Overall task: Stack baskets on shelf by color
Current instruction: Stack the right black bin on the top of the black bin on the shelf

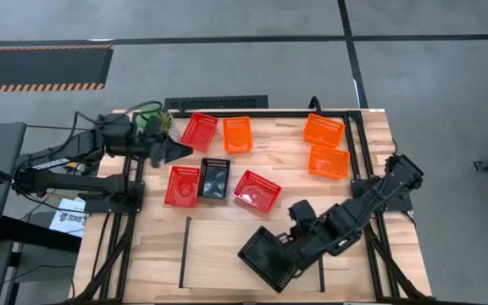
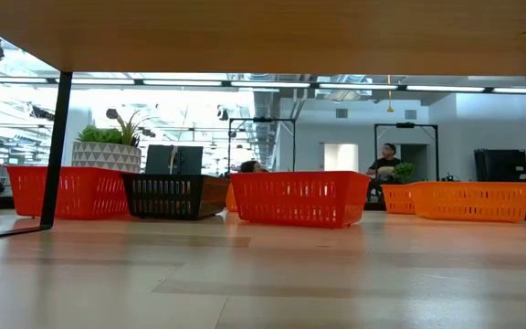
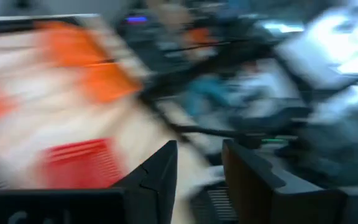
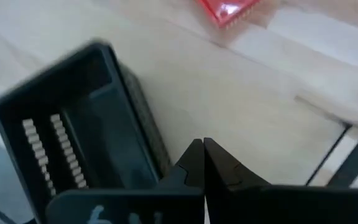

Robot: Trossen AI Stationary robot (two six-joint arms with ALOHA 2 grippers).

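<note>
The right gripper (image 4: pixel 202 163) has its fingers shut on nothing, beside a black basket (image 1: pixel 268 257) on the shelf (image 1: pixel 219 254) near the tabletop's front edge. The basket looks crooked, so I think it should be turned straight. The left gripper (image 1: pixel 176 151) is near the back left corner, fingers a bit apart and holding nothing. A second black basket (image 1: pixel 214 179) waits mid-tabletop among red baskets (image 1: pixel 182 185), with orange baskets (image 1: pixel 328 160) nearer the right edge

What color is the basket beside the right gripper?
Black basket, beside the right gripper; clearest in the high view.
</note>
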